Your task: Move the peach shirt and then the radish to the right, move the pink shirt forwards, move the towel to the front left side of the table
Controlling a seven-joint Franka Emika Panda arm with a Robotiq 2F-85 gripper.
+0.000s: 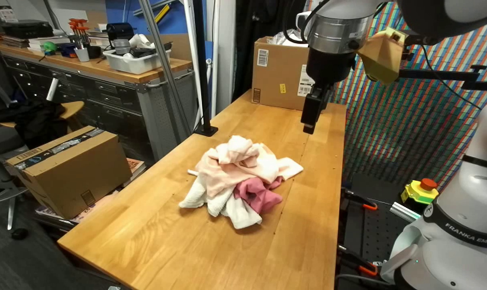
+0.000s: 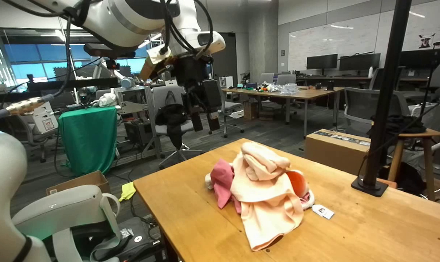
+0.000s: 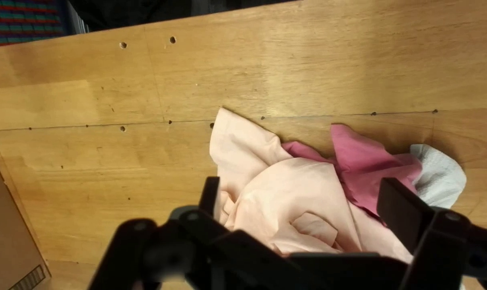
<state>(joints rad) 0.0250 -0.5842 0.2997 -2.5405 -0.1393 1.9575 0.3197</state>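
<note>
The peach shirt lies crumpled on top of a cloth pile on the wooden table; it also shows in an exterior view and the wrist view. The pink shirt pokes out from under it, also in an exterior view and the wrist view. The white towel sticks out beneath them, with a corner in the wrist view. No radish is visible. My gripper is open and empty, above and apart from the pile, also in an exterior view and the wrist view.
A cardboard box stands at one end of the table. A black pole is fixed at the table edge. A white tag lies beside the pile. An orange-red patch shows within the pile.
</note>
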